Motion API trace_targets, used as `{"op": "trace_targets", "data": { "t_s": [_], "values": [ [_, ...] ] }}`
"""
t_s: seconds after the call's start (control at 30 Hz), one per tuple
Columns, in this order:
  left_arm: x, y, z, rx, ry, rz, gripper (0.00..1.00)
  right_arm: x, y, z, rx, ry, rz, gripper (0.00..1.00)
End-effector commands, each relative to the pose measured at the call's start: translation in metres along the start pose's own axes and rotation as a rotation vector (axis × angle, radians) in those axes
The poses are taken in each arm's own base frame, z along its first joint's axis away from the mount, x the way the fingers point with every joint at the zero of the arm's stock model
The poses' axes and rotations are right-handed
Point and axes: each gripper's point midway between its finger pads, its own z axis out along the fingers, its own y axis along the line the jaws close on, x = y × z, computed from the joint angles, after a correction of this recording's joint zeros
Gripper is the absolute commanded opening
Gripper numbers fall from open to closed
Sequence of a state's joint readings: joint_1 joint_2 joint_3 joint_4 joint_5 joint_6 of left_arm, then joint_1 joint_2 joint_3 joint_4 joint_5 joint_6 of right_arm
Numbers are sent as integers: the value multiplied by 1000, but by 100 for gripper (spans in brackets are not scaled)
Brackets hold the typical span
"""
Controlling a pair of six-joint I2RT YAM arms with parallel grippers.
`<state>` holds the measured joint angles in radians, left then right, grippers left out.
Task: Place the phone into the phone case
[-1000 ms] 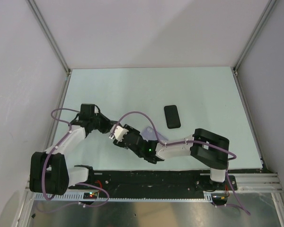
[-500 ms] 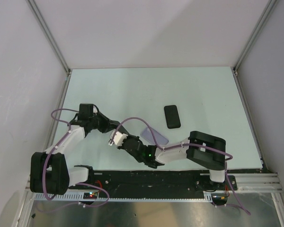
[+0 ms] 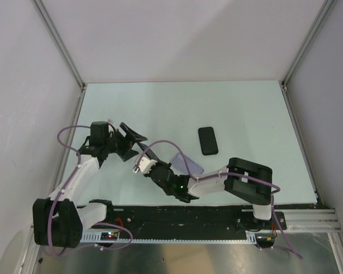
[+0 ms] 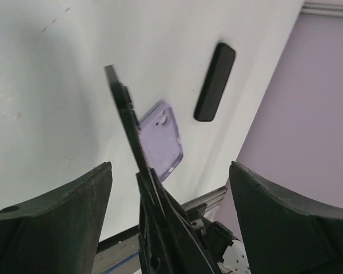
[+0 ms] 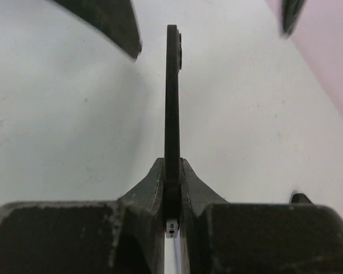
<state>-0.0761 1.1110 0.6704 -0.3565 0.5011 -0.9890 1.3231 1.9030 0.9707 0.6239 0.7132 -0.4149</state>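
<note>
A thin black phone (image 5: 171, 97) stands on edge above the table, and my right gripper (image 5: 171, 165) is shut on its lower end. The left wrist view shows the same phone (image 4: 124, 111) rising between the spread fingers of my open left gripper (image 4: 168, 170), which touch nothing. In the top view the phone (image 3: 132, 132) sits where the two arms meet, the left gripper (image 3: 123, 144) around it and the right gripper (image 3: 142, 162) below it. The purple phone case (image 3: 187, 162) lies flat on the table just beyond the right arm, also in the left wrist view as a lilac case (image 4: 163, 140).
A second black, phone-shaped slab (image 3: 207, 140) lies flat right of centre, beyond the case; the left wrist view has this slab (image 4: 215, 81) too. The right arm's purple cable (image 3: 166, 144) loops over the case. Side walls and a metal rail (image 3: 308, 217) bound the table.
My left gripper has opened, let go of the phone and risen slightly. My right gripper has shut on the phone's lower end.
</note>
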Motion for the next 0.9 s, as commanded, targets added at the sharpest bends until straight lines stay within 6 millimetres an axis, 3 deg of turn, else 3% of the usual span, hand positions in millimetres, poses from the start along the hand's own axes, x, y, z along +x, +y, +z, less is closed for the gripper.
{"op": "trace_targets", "data": {
  "t_s": [0.0, 0.17, 0.3, 0.53, 0.67, 0.87],
  "values": [
    [-22, -41, -27, 92, -128, 171, 87, -25, -37, -9, 28, -7, 221, 0],
    [-53, -40, -32, -31, -295, 347, 80, -1, -84, -27, 3, 155, 451, 0],
    [-59, -41, -5, -158, -294, 545, 70, 28, -128, -54, 9, 298, 699, 0],
    [-17, -61, 64, -192, -89, 814, 60, 70, -188, -101, 67, 376, 1056, 0],
    [16, -53, 101, -215, 43, 927, 55, 78, -198, -120, -5, 364, 1185, 0],
    [56, -31, 132, -248, 198, 1055, 52, 81, -208, -130, -119, 363, 1346, 0]
  ]
}}
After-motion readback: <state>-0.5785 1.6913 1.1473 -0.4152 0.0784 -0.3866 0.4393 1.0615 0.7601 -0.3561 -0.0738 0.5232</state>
